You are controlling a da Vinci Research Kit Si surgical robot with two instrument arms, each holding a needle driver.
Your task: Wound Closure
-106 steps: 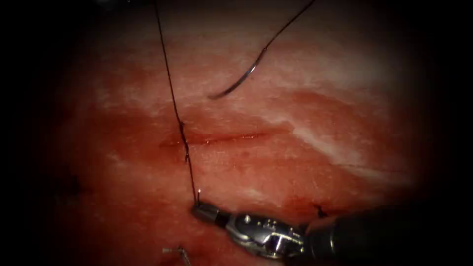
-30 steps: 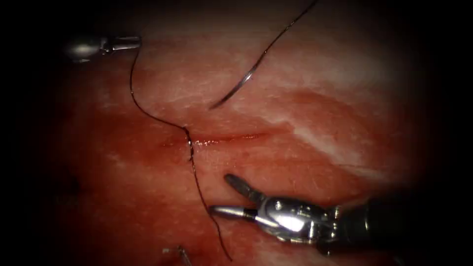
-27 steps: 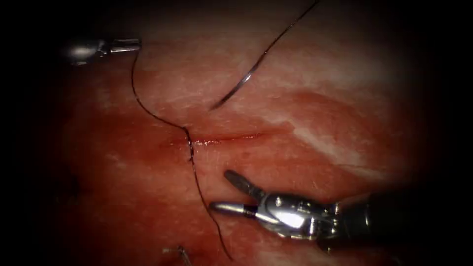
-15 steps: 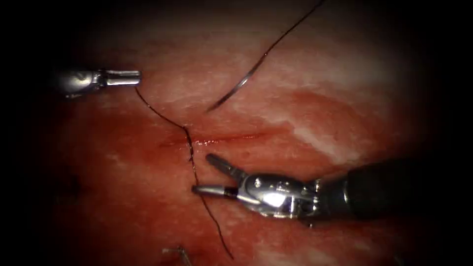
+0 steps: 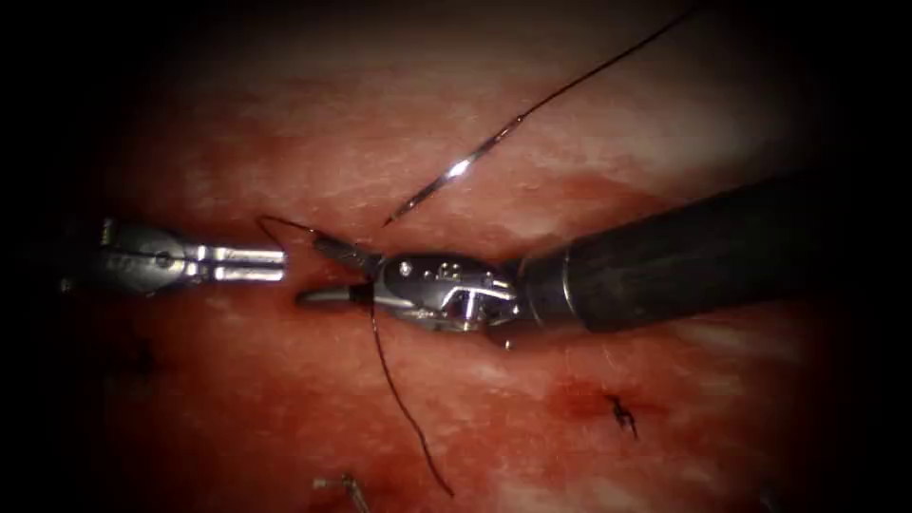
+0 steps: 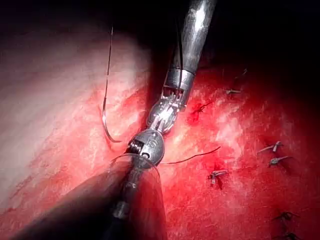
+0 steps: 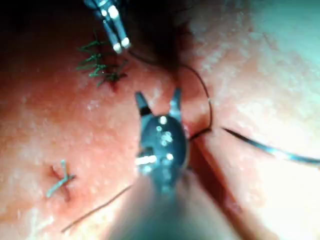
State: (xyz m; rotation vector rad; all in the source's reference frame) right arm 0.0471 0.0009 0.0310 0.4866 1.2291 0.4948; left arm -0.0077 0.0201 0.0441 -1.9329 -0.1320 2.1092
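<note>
Since the frame half a second ago, the right arm's silver wristed needle driver [image 5: 323, 271] has moved up and left onto the cut, and the left arm's silver needle driver [image 5: 249, 265] has dropped to the same level, so the two tips now face each other, just apart.

Hidden or unclear: the dark red cut in the pale pink pork-belly tissue [image 5: 237, 399] lies largely under the right tool and its black shaft [image 5: 684, 252]. The stitch point is covered by the right tool's wrist.

Left to right in the endoscope view:
- Left tool, at 9 o'clock: jaws closed together. A fine strand of the dark thread [image 5: 404, 408] arcs from their tip toward the right tool; whether it is gripped cannot be told.
- Right tool, at centre: jaws spread apart, holding nothing. The thread hangs from beneath it toward 6 o'clock.
- Thin curved steel needle [image 5: 456, 171], toward 12 o'clock: lying free on the tissue, held by neither tool, thread trailing to 1 o'clock.
- Short knotted cut thread end [image 5: 622, 413], toward 5 o'clock.
</note>
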